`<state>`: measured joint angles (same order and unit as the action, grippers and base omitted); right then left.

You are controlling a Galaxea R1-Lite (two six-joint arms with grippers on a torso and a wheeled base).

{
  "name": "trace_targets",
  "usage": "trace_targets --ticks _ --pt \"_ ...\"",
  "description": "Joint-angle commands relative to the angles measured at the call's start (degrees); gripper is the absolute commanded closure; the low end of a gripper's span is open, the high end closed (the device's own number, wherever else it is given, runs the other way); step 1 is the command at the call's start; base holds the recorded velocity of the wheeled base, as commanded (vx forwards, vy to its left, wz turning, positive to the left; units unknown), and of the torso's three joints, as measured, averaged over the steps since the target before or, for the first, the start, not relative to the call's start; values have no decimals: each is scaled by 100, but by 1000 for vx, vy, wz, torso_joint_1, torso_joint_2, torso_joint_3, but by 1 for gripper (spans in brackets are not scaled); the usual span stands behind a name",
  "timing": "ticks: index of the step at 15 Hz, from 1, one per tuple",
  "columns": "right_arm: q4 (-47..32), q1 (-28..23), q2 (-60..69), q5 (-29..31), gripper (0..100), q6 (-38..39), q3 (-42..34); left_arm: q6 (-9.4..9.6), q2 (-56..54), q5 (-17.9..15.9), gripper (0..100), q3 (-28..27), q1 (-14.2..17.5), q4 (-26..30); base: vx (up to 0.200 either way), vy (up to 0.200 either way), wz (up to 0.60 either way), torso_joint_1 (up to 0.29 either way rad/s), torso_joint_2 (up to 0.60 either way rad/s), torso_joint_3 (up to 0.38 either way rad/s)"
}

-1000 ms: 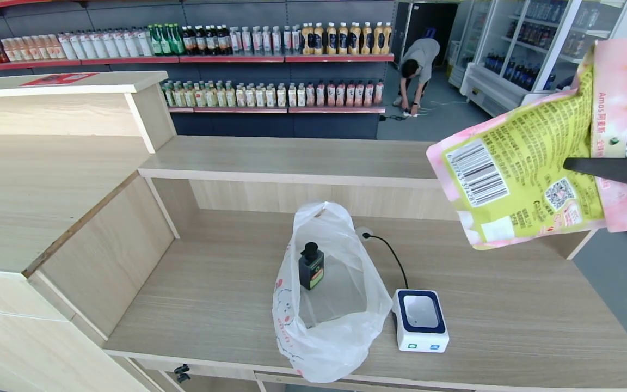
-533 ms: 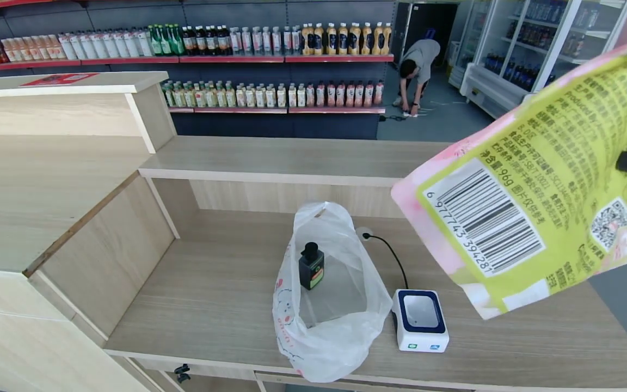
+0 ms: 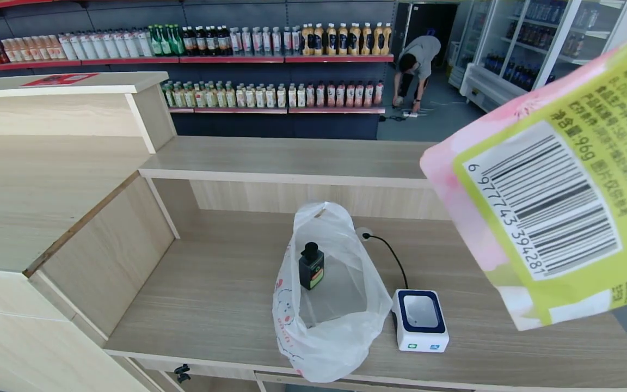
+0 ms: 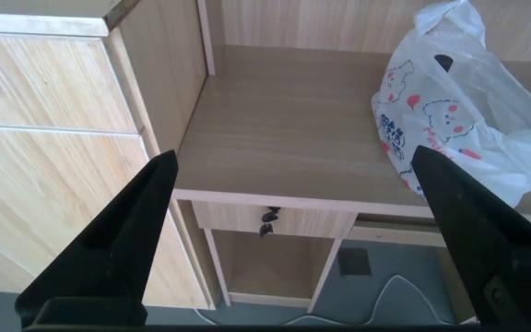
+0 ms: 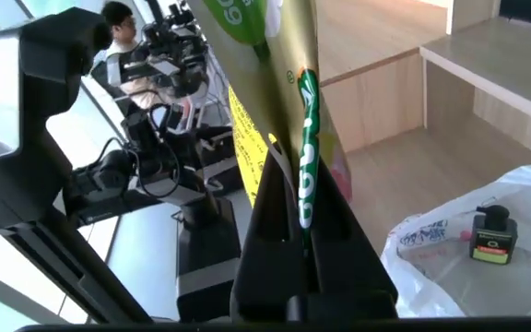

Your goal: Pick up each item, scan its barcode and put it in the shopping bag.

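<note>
Jaws of the right gripper (image 5: 300, 184) are pressing flat together on one edge of the snack pouch (image 5: 275, 55), and the pinched seam is running down between them. Jaws of the left gripper (image 4: 293, 157) are standing wide apart, gripping nothing and touching nothing.

In the head view, the snack pouch (image 3: 553, 190) is hanging in the air at the right side of the frame, close to the camera and tilted. Its green back panel with pink borders is facing the camera. A white barcode label (image 3: 553, 207) is showing on that panel, with a row of digits under the bars and lines of small dark print beside it.

The shopping bag (image 3: 330, 326) is sitting open at the lower centre of the frame on the wooden desk (image 3: 210, 305). Blue-outlined cartoon faces are showing on its thin white plastic in the left wrist view. A small dark bottle (image 3: 311, 267) with a green and orange label is standing upright inside the bag. The white scanner (image 3: 419, 318) is lying just right of the bag, window facing up, and a black cable (image 3: 389, 256) is running from it toward the back wall of the desk.
</note>
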<state>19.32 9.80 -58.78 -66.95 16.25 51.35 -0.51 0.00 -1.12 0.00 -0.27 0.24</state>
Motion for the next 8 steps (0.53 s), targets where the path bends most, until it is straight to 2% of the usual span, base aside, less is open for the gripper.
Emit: trace_targets --ticks 1,8 --pt "10 48 157 112 100 -8 -55 -2 9 -2 0 0 0 2 0 0 0 0 0 0" --pt "-16 180 455 279 100 -8 -380 -2 9 -2 0 0 0 2 0 0 0 0 0 0"
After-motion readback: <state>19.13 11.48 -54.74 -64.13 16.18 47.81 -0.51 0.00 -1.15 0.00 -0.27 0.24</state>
